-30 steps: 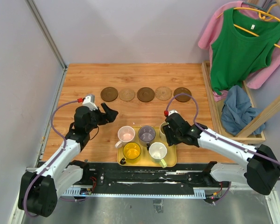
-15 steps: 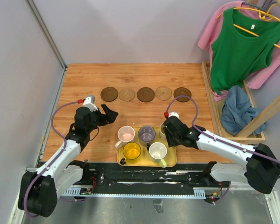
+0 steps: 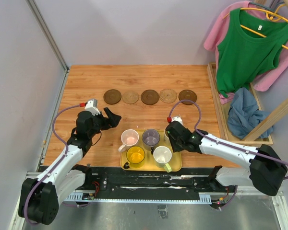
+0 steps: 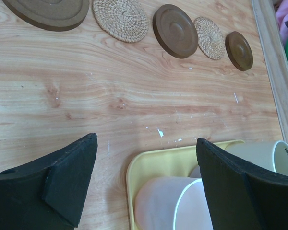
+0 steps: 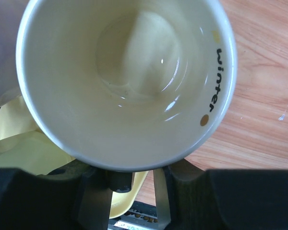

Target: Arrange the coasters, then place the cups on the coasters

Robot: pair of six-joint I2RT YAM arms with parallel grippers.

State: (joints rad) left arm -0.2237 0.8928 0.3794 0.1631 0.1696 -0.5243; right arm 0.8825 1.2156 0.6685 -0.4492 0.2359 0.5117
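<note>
Five coasters lie in a row on the far half of the table: dark (image 3: 112, 96), tan (image 3: 130, 97), dark (image 3: 150, 97), tan (image 3: 168, 95), dark (image 3: 187, 96). The cups stand in a yellow tray (image 3: 175, 165): pink (image 3: 129, 137), purple-grey (image 3: 150, 137), yellow (image 3: 135, 155), pale green-white (image 3: 162, 155). The cream cup (image 5: 134, 72) fills the right wrist view. My right gripper (image 5: 149, 177) sits at its near side, fingers close together under the rim, their tips hidden. My left gripper (image 4: 148, 139) hangs open left of the tray, a little farther back than the pink cup (image 4: 168, 206).
A wooden rack (image 3: 220, 110) edges the table on the right, with a green top (image 3: 249, 48), a pink garment and a blue cloth (image 3: 245, 112) hanging over it. A grey wall and a metal rail (image 3: 62, 96) close the left side.
My right gripper has slid left and closer onto the cream cup, its fingers narrowing. The left arm has stayed put, still open.
</note>
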